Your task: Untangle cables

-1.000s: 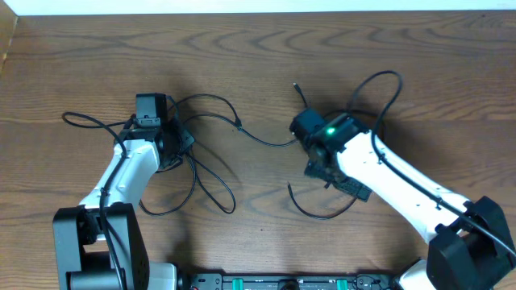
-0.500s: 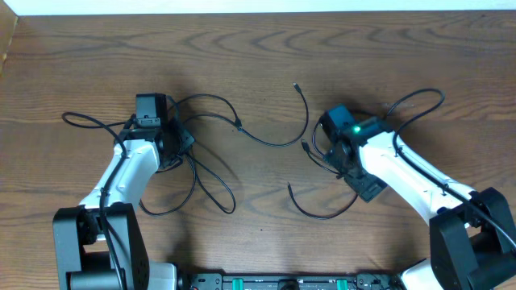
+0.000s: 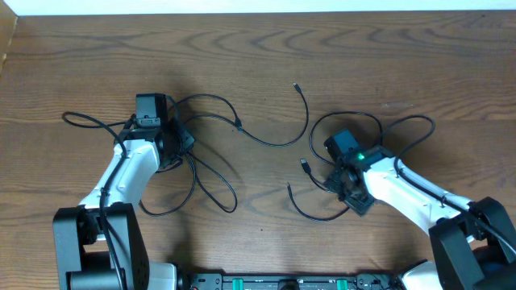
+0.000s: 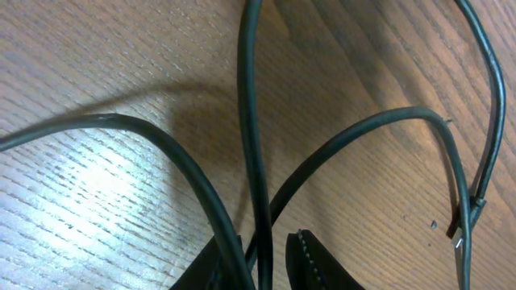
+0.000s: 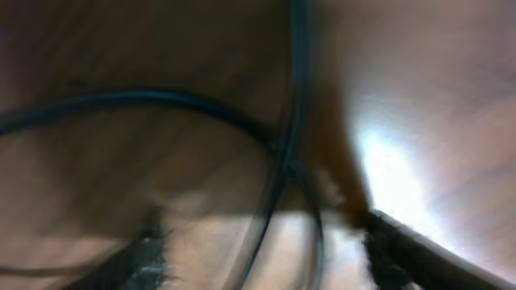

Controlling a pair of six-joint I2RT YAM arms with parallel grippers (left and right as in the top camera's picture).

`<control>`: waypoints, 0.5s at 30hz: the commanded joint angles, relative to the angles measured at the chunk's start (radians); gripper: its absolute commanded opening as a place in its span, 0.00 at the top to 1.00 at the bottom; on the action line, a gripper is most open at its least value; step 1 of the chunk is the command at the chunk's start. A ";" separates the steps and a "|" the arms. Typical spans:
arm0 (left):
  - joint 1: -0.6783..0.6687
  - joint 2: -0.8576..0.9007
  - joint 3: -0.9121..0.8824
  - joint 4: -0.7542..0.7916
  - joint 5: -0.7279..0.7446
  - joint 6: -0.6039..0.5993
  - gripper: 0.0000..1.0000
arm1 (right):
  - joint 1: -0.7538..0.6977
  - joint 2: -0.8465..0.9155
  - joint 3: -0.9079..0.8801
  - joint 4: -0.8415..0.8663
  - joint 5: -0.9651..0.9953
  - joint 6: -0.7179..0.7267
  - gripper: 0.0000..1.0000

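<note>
Thin black cables lie in two groups on the wooden table [image 3: 258, 48]. A tangle of loops [image 3: 201, 173] lies round my left gripper [image 3: 176, 143], and a long strand [image 3: 274, 143] runs from it to a plug end [image 3: 296, 84]. In the left wrist view my left gripper [image 4: 260, 242] is partly open, with several black cable strands [image 4: 251, 121] between its fingers. My right gripper [image 3: 337, 177] hovers low over another loop [image 3: 355, 119]. The right wrist view is blurred. There my right gripper [image 5: 266, 246] is open, with cable strands [image 5: 278, 161] between its fingers.
A short curved cable [image 3: 314, 213] lies in front of the right gripper, and a small plug [image 3: 305, 165] lies to that gripper's left. The thick cords on both arms trail near the cables. The table's far edge [image 3: 258, 11] meets a white strip.
My right arm has moved toward the front edge; the loop round it has shifted along with it. Its jaws have narrowed somewhat. The left arm has stayed put.
</note>
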 commanded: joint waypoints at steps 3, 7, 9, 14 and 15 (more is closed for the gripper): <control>0.003 0.005 0.002 -0.002 -0.013 0.007 0.74 | -0.004 0.048 -0.080 0.085 0.003 -0.093 0.99; 0.003 0.005 0.002 -0.003 -0.013 0.007 0.75 | -0.033 0.048 -0.072 0.144 0.022 -0.176 0.99; 0.003 0.005 0.002 -0.003 -0.013 0.007 0.74 | -0.065 0.048 -0.055 0.164 0.030 -0.205 0.99; 0.003 0.005 0.002 -0.003 -0.013 0.007 0.66 | -0.175 0.042 0.047 0.168 0.033 -0.369 0.99; 0.003 0.005 0.002 -0.003 -0.013 0.007 0.64 | -0.202 0.042 0.077 0.165 0.040 -0.418 0.99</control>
